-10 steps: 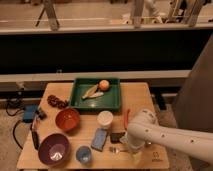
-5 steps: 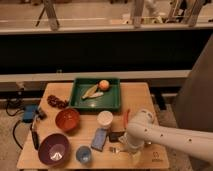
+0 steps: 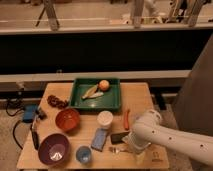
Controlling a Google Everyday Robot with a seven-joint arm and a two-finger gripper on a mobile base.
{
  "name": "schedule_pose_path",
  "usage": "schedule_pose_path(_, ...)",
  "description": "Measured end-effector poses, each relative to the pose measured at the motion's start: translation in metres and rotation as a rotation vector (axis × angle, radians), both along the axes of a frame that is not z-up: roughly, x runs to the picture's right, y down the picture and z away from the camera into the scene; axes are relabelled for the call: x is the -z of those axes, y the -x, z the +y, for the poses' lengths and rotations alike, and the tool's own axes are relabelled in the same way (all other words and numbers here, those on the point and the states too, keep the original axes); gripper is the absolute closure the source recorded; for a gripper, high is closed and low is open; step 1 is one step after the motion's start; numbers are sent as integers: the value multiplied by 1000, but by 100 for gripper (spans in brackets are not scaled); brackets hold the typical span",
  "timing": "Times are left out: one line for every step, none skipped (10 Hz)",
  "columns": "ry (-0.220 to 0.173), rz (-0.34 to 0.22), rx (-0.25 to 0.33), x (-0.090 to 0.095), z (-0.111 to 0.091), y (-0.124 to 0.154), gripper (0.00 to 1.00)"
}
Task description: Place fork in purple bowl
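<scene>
The fork is a small shiny piece lying on the wooden table near its front edge, just below the black rectangular block. My gripper is at the end of the white arm that reaches in from the right. It is low over the table, right at the fork's right end, and the arm's wrist covers most of it. The purple bowl stands at the front left, well to the left of the fork, with nothing in it.
Between fork and purple bowl stand a small blue cup and a blue packet. An orange-red bowl, a white cup and an orange-red stick lie mid-table. A green tray with an orange sits at the back.
</scene>
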State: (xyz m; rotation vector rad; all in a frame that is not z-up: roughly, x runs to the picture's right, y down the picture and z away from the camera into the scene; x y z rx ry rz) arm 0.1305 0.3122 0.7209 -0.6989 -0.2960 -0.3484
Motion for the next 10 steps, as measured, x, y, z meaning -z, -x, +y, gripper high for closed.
schedule_pose_path(-8,-4,-14,3,-3,-4,20)
schedule_pose_path(-8,-6,-18,3,-3,-5,20)
schedule_pose_path(-3,-15,-16,3,-3,-3,20)
schedule_pose_path(5,-23,-9,2,0,0,20)
schedule_pose_path(15,-30,-2,2,2,4,20)
schedule_pose_path(24,-32,2,2,4,5,20)
schedule_pose_path(36,-32,8,2,7,5,20)
schedule_pose_path(48,-31,16,2,9,5,20)
schedule_pose_path(56,-31,21,2,11,6,20)
schedule_pose_path(62,-31,23,0,13,6,20)
